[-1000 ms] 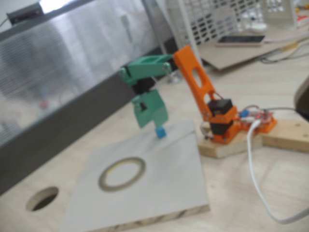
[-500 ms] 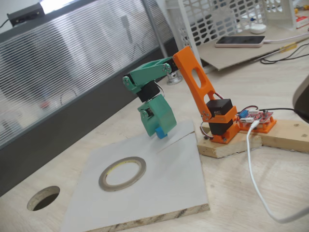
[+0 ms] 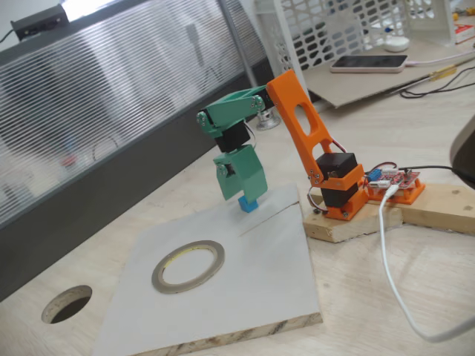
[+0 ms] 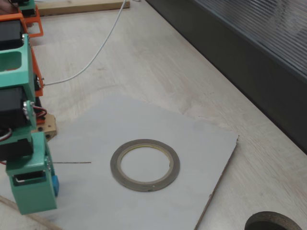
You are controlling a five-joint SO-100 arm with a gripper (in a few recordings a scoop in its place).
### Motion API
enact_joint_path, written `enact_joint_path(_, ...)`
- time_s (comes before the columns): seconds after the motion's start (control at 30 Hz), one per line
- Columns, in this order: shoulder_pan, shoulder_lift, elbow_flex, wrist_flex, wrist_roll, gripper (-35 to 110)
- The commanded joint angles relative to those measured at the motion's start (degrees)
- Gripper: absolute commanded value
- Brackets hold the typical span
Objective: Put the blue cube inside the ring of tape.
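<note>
The blue cube (image 3: pixel 248 204) sits at the far edge of a pale grey board (image 3: pixel 260 282), right under the tip of my green gripper (image 3: pixel 247 195). From the other side the cube (image 4: pixel 55 186) is a thin blue sliver beside the broad green jaw of the gripper (image 4: pixel 43 196), mostly hidden by it. The jaws are open and do not grip the cube. The ring of tape (image 3: pixel 157 278) lies flat on the board's near-left part, well apart from the cube, and its hole holds nothing. The ring of tape (image 4: pixel 115 165) lies to the left of the gripper.
A round hole (image 3: pixel 67 304) is cut in the wooden table left of the board (image 4: pixel 144 120). The orange arm base (image 3: pixel 341 189) stands on a wooden block with a white cable (image 3: pixel 393 274) trailing off. A dark wall panel (image 3: pixel 89 222) runs behind.
The gripper has shifted slightly. The blue cube stays at the same spot under the tip.
</note>
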Motion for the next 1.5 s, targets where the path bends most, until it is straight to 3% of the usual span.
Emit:
enact_joint_path(0.0,0.4,1.4,0.1,0.4,0.1,58)
enact_joint_path(1.47,-0.4,1.5,3.5,0.5,0.2,58)
